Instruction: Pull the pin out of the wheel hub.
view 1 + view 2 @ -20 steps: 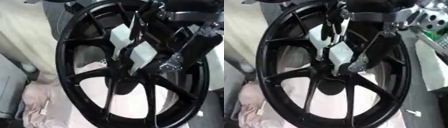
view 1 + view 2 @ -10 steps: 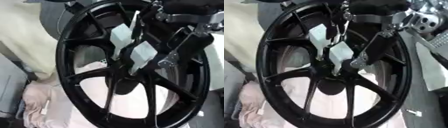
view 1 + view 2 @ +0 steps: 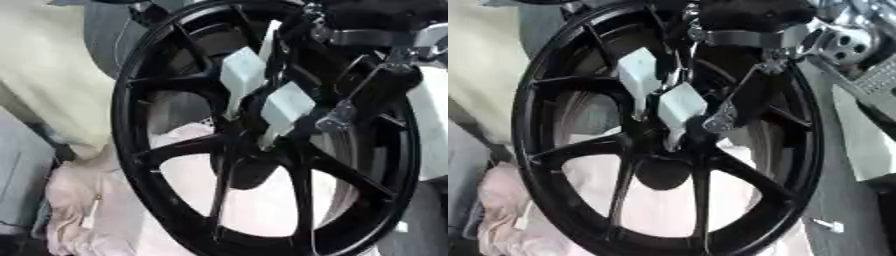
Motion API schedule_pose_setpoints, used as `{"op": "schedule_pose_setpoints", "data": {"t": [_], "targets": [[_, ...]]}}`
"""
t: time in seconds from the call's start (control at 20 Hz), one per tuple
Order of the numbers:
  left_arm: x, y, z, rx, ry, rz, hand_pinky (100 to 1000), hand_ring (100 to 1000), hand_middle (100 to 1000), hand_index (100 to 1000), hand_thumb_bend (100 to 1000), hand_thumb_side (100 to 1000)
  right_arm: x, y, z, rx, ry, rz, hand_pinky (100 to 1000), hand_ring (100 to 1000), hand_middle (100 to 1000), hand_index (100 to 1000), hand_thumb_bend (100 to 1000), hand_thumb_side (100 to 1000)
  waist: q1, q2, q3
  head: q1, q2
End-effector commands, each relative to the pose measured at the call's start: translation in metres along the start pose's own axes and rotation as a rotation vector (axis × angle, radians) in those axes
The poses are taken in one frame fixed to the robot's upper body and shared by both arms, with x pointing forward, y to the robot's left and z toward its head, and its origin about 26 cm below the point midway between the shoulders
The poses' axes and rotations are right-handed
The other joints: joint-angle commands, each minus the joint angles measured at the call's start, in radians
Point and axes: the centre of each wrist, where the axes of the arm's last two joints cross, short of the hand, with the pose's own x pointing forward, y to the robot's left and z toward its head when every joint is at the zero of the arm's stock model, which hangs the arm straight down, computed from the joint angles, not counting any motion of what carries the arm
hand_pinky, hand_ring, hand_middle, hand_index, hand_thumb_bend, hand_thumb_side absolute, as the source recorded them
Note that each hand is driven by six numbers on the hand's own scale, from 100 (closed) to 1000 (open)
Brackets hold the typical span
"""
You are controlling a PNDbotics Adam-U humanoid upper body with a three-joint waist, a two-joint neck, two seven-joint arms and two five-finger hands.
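Note:
A black spoked wheel (image 3: 544, 165) lies flat on the cloth and fills both views. My right hand (image 3: 745, 35) reaches down from the upper right onto the hub (image 3: 689, 132). Its fingers (image 3: 284, 107), which are dark beside the pale grey blocks on the hub, curl toward the hub centre, and the thumb with its silver joint closes in from the right. They are held apart above the hub. A dark round hole (image 3: 662, 172) shows just below the hub. My left hand shows in neither view.
Pink cloth (image 3: 79, 210) lies under and behind the wheel at lower left. Cream fabric (image 3: 52, 75) hangs at the left. Silver machinery (image 3: 846, 42) and a white panel (image 3: 868, 145) stand at the right. A small white piece (image 3: 829, 225) lies on the grey floor.
My right hand stays open above the hub, its fingers shifted only slightly. The wheel has not visibly moved.

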Motion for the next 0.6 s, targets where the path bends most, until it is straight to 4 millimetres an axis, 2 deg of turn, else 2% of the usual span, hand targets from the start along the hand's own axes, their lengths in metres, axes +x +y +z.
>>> {"op": "schedule_pose_setpoints", "data": {"t": [0.05, 0.6], "targets": [[0.011, 0.000, -0.007, -0.012, -0.037, -0.004, 733, 547, 536, 726, 682, 572, -0.006, 0.004, -0.001, 0.026, 0.022, -0.007, 730, 628, 613, 720, 477, 243, 0.008, -0.015, 0.003, -0.004, -0.003], [0.012, -0.002, -0.007, -0.014, -0.039, -0.001, 733, 548, 536, 726, 682, 572, -0.015, 0.016, -0.008, 0.088, 0.015, -0.045, 721, 615, 593, 700, 466, 215, 0.008, -0.014, 0.006, -0.004, -0.006]]}}
